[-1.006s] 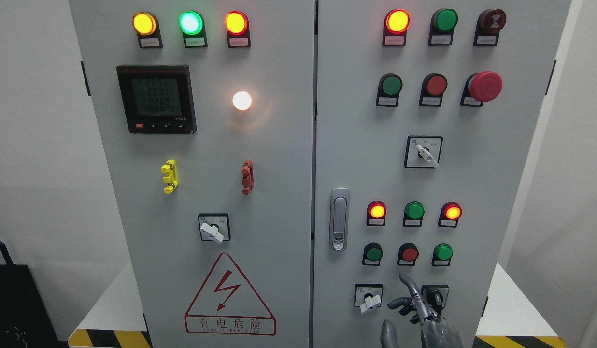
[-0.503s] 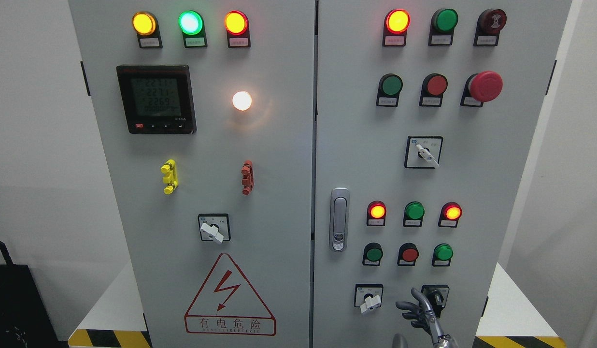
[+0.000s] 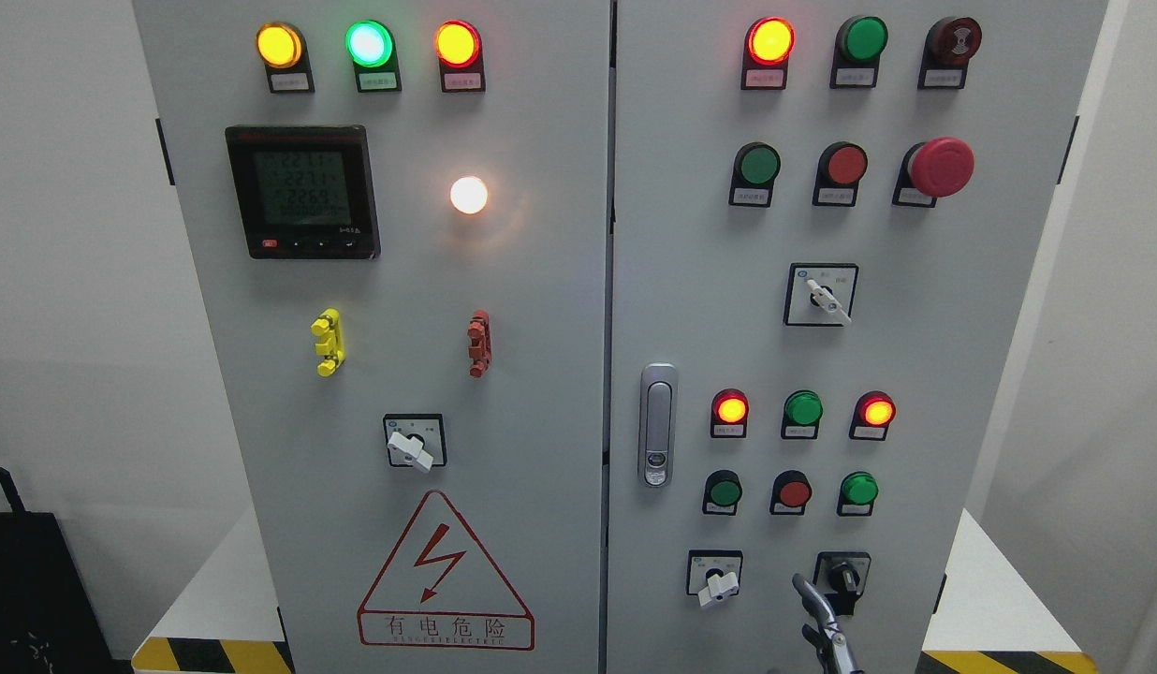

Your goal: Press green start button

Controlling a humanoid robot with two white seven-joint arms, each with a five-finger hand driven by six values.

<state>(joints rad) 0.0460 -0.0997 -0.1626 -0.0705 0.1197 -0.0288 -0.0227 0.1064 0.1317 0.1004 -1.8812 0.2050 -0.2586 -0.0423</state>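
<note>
My right hand (image 3: 822, 622) shows only a raised fingertip at the control cabinet's (image 3: 541, 281) bottom edge; its grip unreadable, green buttons (image 3: 725, 490) untouched above.

Green start button (image 3: 724, 490), round, unlit, lower right door

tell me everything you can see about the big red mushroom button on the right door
The mushroom button is a large, glossy red plastic dome that stands out from the grey right door at its upper right. It sits on a black collar with a small white label below, print too small to read. It ends a row after a green button and a red button. It is unlit, and nothing touches it.
</note>
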